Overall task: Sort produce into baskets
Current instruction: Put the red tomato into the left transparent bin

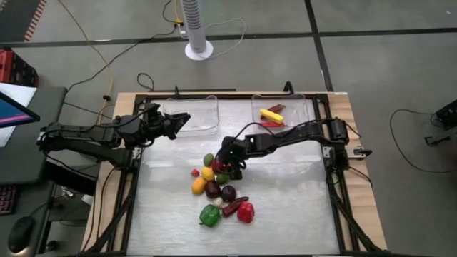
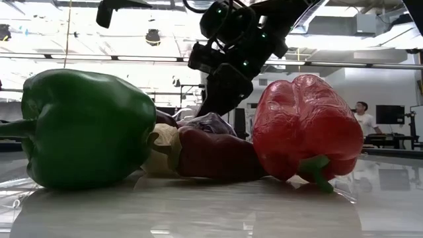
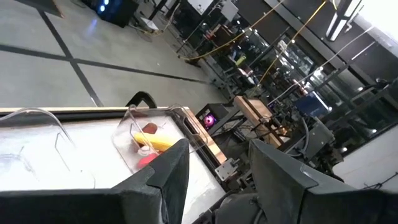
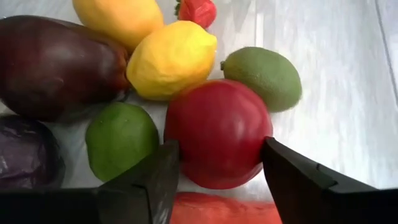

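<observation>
The produce lies in a heap at mid-table: a green pepper, a red pepper, a dark chilli, and purple, yellow and green round pieces. My right gripper is down in the heap's far end, part open around a red round fruit. My left gripper is open and empty at the left clear basket. The right clear basket holds a yellow banana and a red piece. My right gripper has its two fingers at two opposite sides of the red round fruit, not yet closed on it. The fingers come from above, slanting down from the table's right. The fruit sits on the table, against a lime and a lemon.
Close round the red round fruit lie a second lime, a dark purple piece, a small strawberry and a red piece under the fingers. In the low view the green pepper and the red pepper stand in front.
</observation>
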`<state>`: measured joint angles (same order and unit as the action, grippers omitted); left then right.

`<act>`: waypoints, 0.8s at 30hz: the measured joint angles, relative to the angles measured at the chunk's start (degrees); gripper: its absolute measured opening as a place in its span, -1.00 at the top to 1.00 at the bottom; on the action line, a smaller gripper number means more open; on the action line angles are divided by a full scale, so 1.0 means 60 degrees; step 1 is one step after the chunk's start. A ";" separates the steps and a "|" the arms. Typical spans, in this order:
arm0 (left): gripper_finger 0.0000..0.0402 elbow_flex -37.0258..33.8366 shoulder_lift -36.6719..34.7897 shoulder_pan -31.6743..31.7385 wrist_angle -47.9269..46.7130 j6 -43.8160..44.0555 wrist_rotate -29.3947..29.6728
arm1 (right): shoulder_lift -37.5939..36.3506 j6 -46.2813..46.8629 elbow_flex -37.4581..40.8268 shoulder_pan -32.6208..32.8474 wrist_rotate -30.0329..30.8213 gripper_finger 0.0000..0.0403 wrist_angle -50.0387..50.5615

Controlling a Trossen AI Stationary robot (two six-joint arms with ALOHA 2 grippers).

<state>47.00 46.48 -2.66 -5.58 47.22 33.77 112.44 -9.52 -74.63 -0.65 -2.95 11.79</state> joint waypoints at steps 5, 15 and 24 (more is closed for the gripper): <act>0.23 0.0000 -0.0025 0.0004 0.0078 -0.0044 -0.0325 | -0.0093 0.0284 0.0000 -0.0204 -0.0010 -0.16 0.0118; 0.23 0.0004 -0.0124 0.0004 0.0162 -0.0153 -0.1092 | -0.0968 0.0332 0.0007 -0.0574 -0.0021 -0.24 0.0789; 0.23 0.0004 -0.0178 0.0004 -0.0845 -0.1609 -0.1388 | -0.1196 0.1986 0.0004 -0.0669 -0.0021 -0.27 -0.0467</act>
<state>47.03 45.41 -2.63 -10.65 37.57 25.45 105.26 2.39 -74.61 -4.67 -3.07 8.99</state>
